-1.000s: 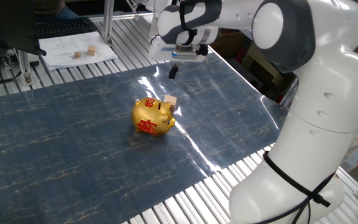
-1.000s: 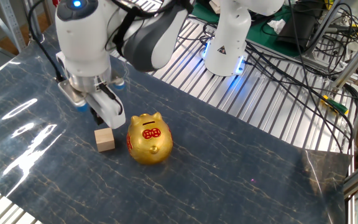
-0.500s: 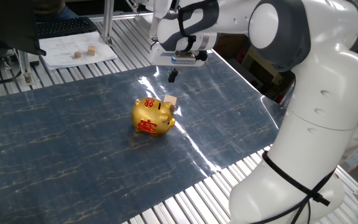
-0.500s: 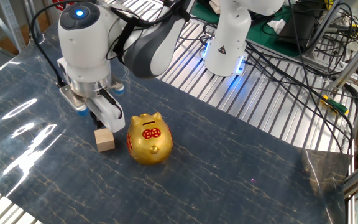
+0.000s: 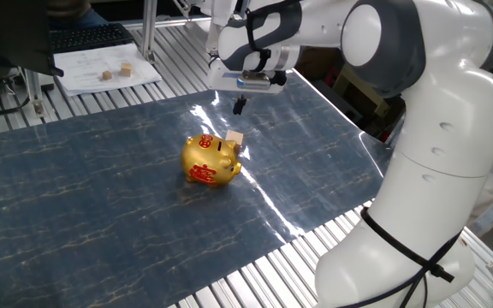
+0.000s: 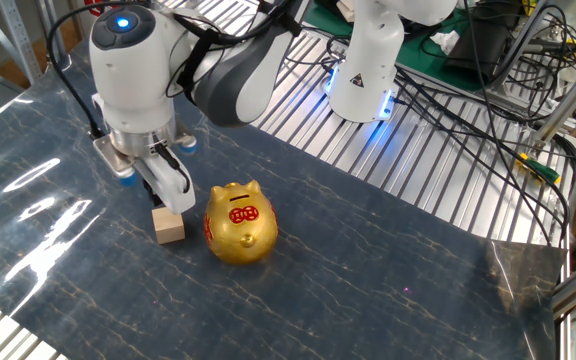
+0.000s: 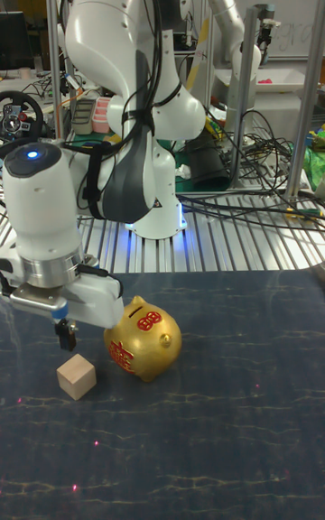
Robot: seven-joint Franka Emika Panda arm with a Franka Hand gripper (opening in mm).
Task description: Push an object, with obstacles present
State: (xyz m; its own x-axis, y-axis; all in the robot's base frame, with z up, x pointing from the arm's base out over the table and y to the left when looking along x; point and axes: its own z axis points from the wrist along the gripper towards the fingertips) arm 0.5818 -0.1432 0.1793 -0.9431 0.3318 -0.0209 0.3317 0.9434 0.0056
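Note:
The object, a small light-tan wooden cube [image 5: 235, 139] [image 6: 169, 224] [image 7: 77, 376], rests on the dark blue mat right beside the obstacle, a shiny gold piggy bank [image 5: 210, 159] [image 6: 239, 222] [image 7: 143, 338] with red markings. My gripper [image 5: 240, 104] [image 6: 173, 196] [image 7: 67, 335] hangs just above and behind the cube, on the side away from the mat's near edge. Its dark fingers are shut with nothing between them, and they stand a little clear of the cube.
A white paper [image 5: 109, 70] carrying two similar small cubes lies off the mat at the back left, near a keyboard [image 5: 88, 36]. My own arm's white base [image 6: 368, 70] and loose cables [image 6: 488, 90] stand behind the mat [image 5: 101, 205] on the slatted table.
My gripper has shifted slightly sideways above the cube and come a little lower. The cube and the piggy bank have not moved.

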